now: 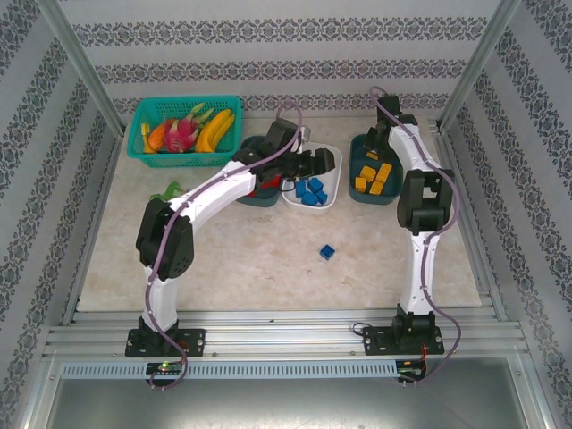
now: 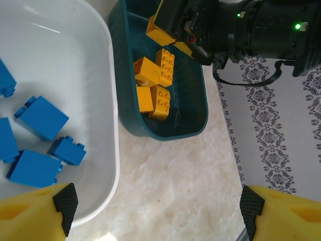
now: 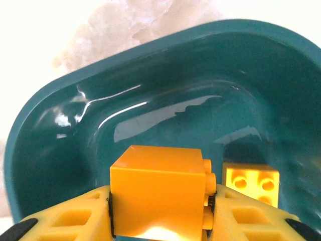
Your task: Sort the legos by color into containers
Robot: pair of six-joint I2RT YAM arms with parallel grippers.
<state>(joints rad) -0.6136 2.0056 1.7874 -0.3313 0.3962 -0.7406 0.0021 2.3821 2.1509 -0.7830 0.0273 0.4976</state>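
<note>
Seen from above, nearest the arm bases, one blue brick [image 1: 327, 253] lies alone on the pale surface [image 1: 232, 268], at about 5 o'clock from the white tray [image 1: 332, 195]. It looks like the one lego not yet sorted.

Farther back, three trays sit in a row. The left end effector [image 2: 155, 215] hovers released and empty over one of them, the white tray, which holds the blue bricks [image 2: 42, 118]. Another is the right-hand teal tray [image 2: 198, 113], at 3 o'clock from the white one. There the right end effector [image 3: 159, 208] is clenched on a yellow-orange brick [image 3: 158, 186]. It holds the brick low inside the tray, above other yellow-orange bricks [image 2: 153, 85], seemingly so it can drop among its own colour.

The teal tray at 9 o'clock [image 1: 259, 198] holds red bricks [image 1: 265, 185], partly hidden by the left arm [image 1: 214, 192].

Farthest, at 10 o'clock, a mesh basket [image 1: 179, 101] of toy fruit [image 1: 201, 130] stands apart from the sorting.
</note>
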